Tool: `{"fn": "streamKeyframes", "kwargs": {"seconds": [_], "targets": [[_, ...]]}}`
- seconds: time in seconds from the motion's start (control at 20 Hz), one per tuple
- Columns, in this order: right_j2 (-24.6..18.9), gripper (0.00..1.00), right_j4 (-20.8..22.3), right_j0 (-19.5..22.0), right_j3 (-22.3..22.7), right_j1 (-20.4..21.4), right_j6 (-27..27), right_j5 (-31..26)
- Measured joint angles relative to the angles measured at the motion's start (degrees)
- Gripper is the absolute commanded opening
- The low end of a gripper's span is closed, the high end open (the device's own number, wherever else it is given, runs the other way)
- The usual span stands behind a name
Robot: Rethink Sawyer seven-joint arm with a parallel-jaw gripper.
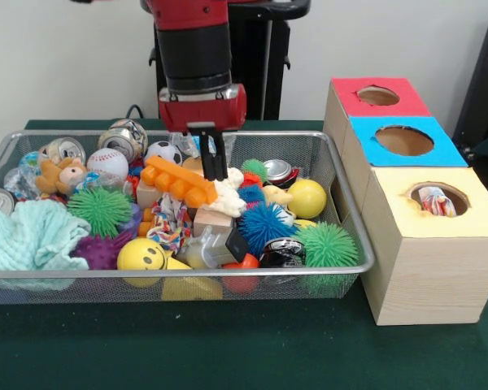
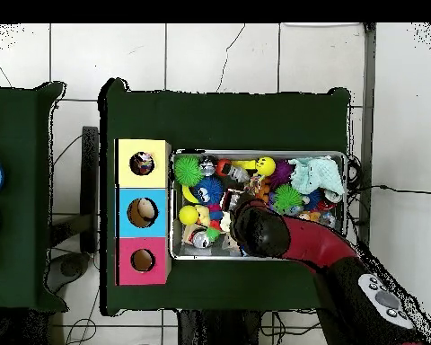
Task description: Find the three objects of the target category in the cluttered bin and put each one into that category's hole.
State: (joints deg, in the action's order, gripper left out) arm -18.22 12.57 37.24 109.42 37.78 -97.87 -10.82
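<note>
The gripper (image 1: 215, 166) hung at centre frame in the front view, its dark fingers drawn close together just above a white toy (image 1: 229, 199), and whether they pinched anything I could not tell. Just left lay the orange block (image 1: 179, 182), long axis sloping from upper left to lower right. The overhead view hid all that under the arm (image 2: 291, 238), yet showed something lying inside the blue box's hole (image 2: 142, 212) and the yellow box's hole (image 2: 142, 163).
</note>
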Motion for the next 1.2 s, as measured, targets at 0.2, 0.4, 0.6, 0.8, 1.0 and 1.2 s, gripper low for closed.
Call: {"fn": "streamKeyframes", "kwargs": {"seconds": [0.2, 0.4, 0.6, 0.8, 1.0, 1.2], "targets": [[-0.1, 0.0, 2.0, 0.1, 0.0, -2.9, 0.0, 2.5], [-0.9, 0.0, 4.0, 1.3, -0.1, -6.0, 0.0, 3.8], [-2.2, 0.0, 6.1, 3.6, -0.1, -9.2, 0.0, 3.8], [-5.0, 0.0, 8.3, 6.9, -0.2, -10.5, 0.0, 3.8], [-6.3, 0.0, 9.2, 8.4, -0.2, -11.1, 0.0, 3.8], [-8.1, 0.0, 10.3, 10.4, -0.2, -11.9, 0.0, 3.8]]}}
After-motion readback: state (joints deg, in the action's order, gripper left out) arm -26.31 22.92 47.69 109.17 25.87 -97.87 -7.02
